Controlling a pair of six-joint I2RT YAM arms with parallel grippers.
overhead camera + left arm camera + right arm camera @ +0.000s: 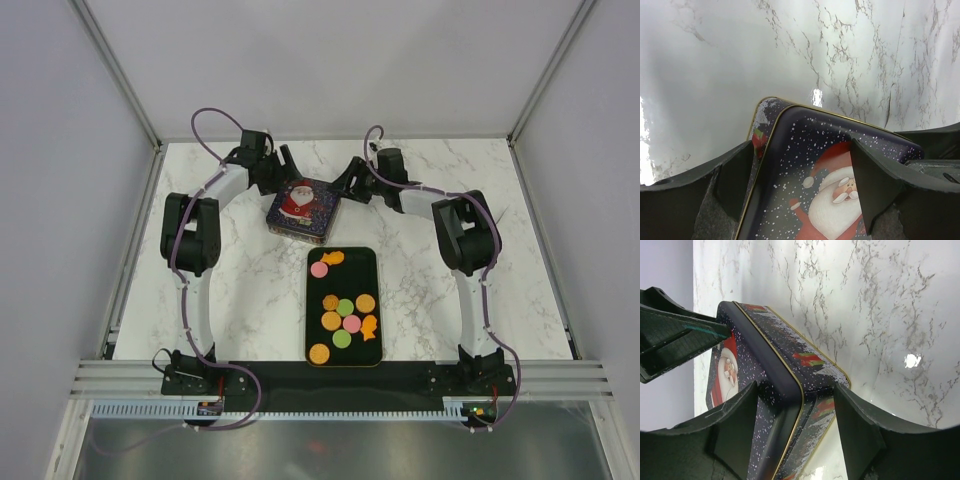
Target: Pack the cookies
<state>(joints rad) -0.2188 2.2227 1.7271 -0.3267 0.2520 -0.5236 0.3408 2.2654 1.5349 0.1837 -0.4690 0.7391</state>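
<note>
Cookies (343,310) are lying on the black tray (368,262) at desk (250,280) centre, just in front of the Santa tin (305,208). Left fingers (735,180) and right fingers (735,425) are straddling the tin's two back corners, spread apart; cannot tell whether they are clamping.

The tin (805,170), dark blue with a Santa printed on its snow-dotted lid, lies on the marble table (740,50). The left gripper (801,150) straddles the tin's corner, with one finger (735,175) against its left rim and the other over its lid. Whether the fingers touch the tin cannot be confirmed.
</note>
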